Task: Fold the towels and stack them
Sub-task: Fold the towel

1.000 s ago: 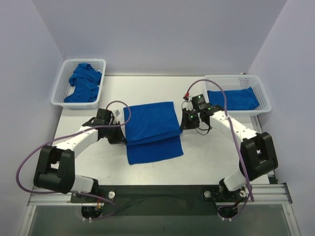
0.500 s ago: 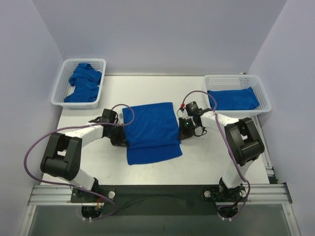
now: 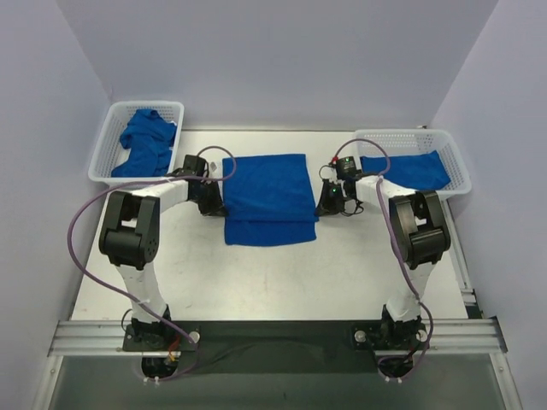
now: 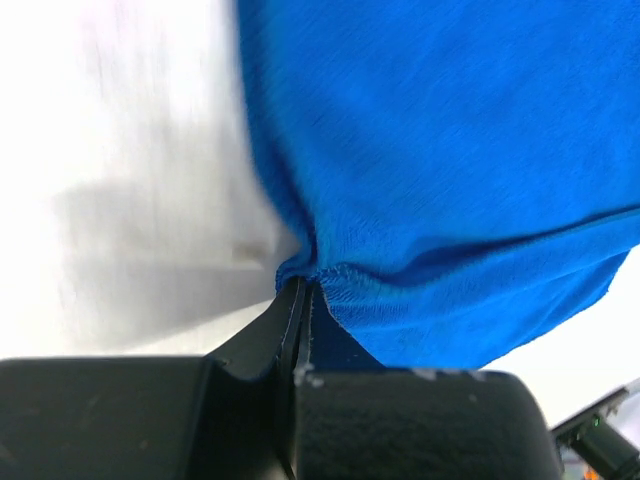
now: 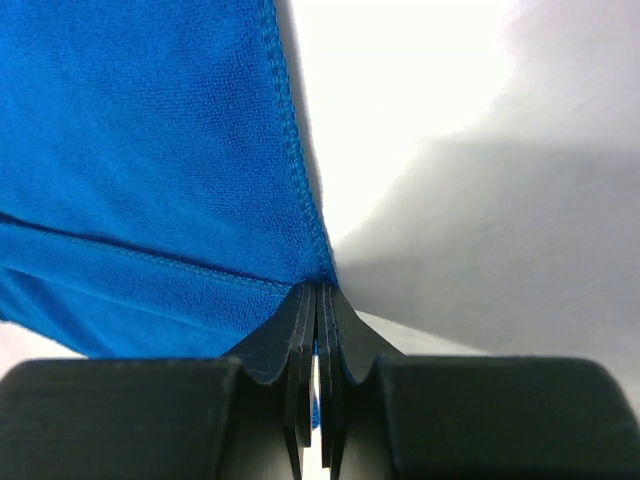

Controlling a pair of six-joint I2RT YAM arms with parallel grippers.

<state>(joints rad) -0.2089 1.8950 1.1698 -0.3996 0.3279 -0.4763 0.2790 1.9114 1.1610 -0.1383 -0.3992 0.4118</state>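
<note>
A royal-blue towel (image 3: 267, 192) lies folded over itself at the table's middle, a lower layer showing along its near edge. My left gripper (image 3: 214, 205) is shut on the towel's left edge (image 4: 430, 150), the cloth bunched at the closed jaws (image 4: 300, 290). At the right side, my right gripper (image 3: 325, 203) is shut on the stitched corner (image 5: 140, 150), pinched between its closed jaws (image 5: 322, 292). More towels lie crumpled (image 3: 145, 143) in the left basket. A folded towel (image 3: 406, 171) rests in the right basket.
A white mesh basket (image 3: 104, 145) stands at the far left and another (image 3: 457, 166) at the far right of the white table (image 3: 273, 282). Purple cables loop from both arms. A metal rail (image 3: 273, 333) runs along the near edge.
Both grippers have moved toward the far side, carrying the towel's held edge with them. The towel now lies farther back, with less of its lower layer showing.
</note>
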